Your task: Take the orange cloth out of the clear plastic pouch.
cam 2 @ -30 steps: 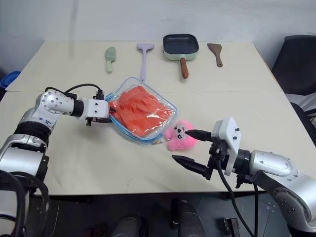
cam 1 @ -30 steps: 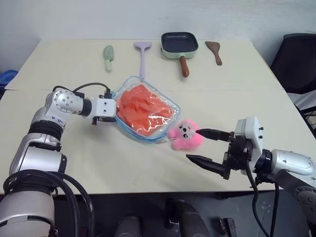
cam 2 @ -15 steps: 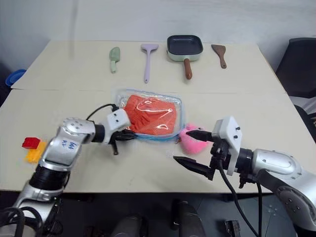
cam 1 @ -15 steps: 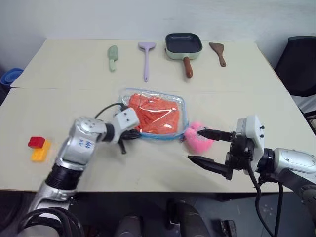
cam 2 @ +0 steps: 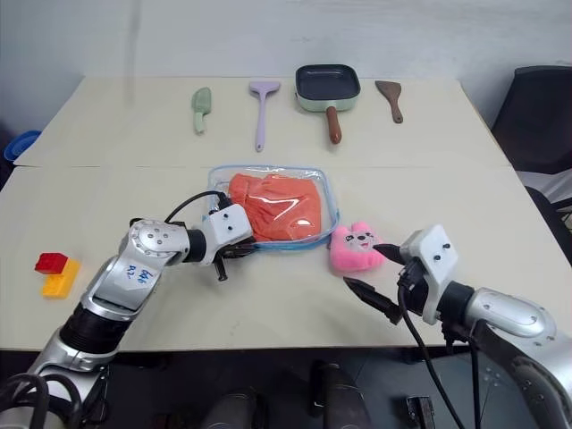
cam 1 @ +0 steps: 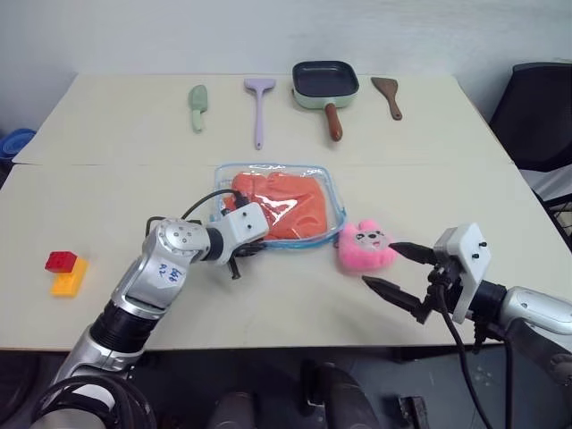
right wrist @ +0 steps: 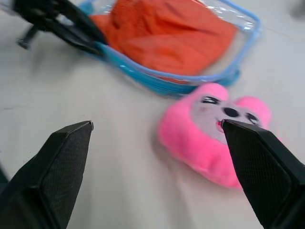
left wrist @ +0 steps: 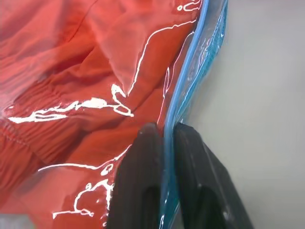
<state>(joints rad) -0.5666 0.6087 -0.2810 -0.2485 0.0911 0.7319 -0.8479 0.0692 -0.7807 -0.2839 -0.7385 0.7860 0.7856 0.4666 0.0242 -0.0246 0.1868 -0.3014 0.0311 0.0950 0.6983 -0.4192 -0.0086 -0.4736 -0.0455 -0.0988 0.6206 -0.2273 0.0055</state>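
Orange folded cloth [cam 1: 284, 206] lies inside the clear blue-rimmed plastic pouch [cam 1: 332, 190] mid-desk [cam 1: 107, 134]; left claw [left wrist: 164, 143] pinches its near-left rim, right claw [cam 1: 400, 271] gapes empty beside a pink plush toy [cam 1: 365, 245].

A pale beige counter [cam 1: 429, 170] is occupying most of the scene, with a seam running across it from side to side. A plain, light-coloured wall [cam 1: 268, 31] is standing directly behind its far edge. A black chair [cam 1: 536, 98] is sitting beside the counter's right end. Something blue [cam 1: 11, 141] is showing past the left edge. Dark flooring [cam 1: 375, 393] is lying below the near edge.
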